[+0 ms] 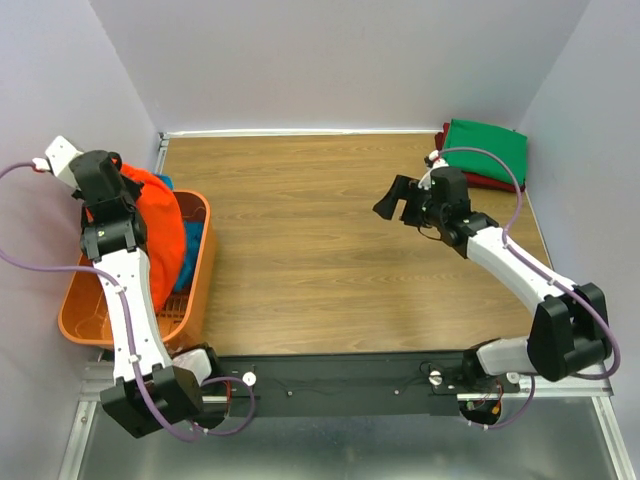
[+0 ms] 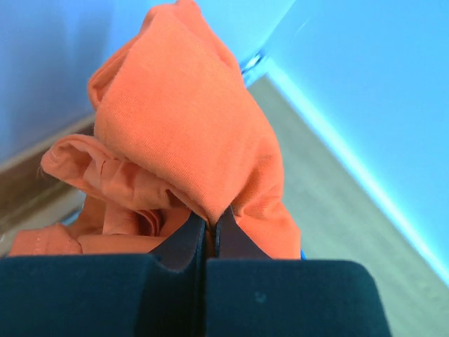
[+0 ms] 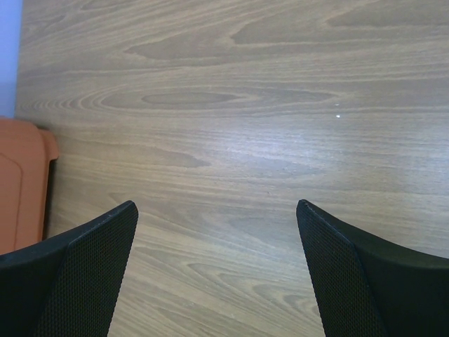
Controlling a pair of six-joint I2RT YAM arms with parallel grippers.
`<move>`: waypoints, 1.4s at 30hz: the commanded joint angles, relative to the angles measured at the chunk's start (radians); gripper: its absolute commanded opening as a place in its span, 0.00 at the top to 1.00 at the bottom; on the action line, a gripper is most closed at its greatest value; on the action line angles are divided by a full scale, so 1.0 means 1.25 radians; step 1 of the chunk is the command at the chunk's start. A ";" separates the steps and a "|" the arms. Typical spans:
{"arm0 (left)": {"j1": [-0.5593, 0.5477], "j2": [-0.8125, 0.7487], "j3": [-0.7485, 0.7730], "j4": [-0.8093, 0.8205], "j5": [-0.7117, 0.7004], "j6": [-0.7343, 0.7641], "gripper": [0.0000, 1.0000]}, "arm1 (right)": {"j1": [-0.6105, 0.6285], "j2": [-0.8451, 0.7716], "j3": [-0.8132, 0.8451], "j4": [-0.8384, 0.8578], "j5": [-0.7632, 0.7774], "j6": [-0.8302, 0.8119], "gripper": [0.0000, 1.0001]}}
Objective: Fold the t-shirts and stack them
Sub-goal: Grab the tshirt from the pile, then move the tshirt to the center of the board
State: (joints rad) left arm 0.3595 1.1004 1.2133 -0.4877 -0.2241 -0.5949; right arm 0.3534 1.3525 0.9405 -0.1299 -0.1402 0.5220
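Top view: left gripper (image 1: 112, 200) sits over the orange plastic basket (image 1: 203, 270) at the table's (image 1: 320, 260) left edge. The orange t-shirt (image 1: 155, 205) is bunched against it and drapes down into the basket. A teal-blue t-shirt (image 1: 188, 250) lies in the basket underneath. In the far right corner the green t-shirt (image 1: 488, 150) lies folded on the dark red t-shirt (image 1: 497, 186); reads as the finished stack, so two done and two to go. Right gripper (image 1: 393, 200) hovers over bare wood mid-right, well clear of both piles. Left wrist: jaws are pinched tight on a ridge of orange cloth, with the rest ballooning out in front of the fingers. Can't tell which part of the shirt that is; a single-point pinch probably suits hauling it out, not spreading it. Right wrist: fingers spread wide, nothing between them, only wood grain below and a basket corner at the left edge. My guess is it faces that way to take a second grab point once the shirt is out.
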 commanded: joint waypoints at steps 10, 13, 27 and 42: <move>0.001 -0.070 0.056 0.053 -0.003 -0.017 1.00 | -0.003 0.063 0.022 -0.013 -0.096 -0.011 0.00; 0.000 -0.114 0.006 0.050 -0.071 -0.030 0.80 | -0.003 0.068 0.022 -0.011 -0.098 -0.011 0.00; 0.001 -0.005 -0.092 0.004 -0.165 -0.092 0.53 | -0.003 0.081 0.018 -0.003 -0.133 -0.007 0.00; 0.058 0.200 -0.256 0.067 -0.056 -0.139 0.48 | -0.003 0.097 0.018 0.000 -0.169 0.000 0.00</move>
State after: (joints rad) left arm 0.4244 1.3121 0.8959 -0.4473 -0.3435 -0.7555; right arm 0.3531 1.4631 0.9508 -0.1291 -0.3191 0.5228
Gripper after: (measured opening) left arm 0.516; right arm 0.998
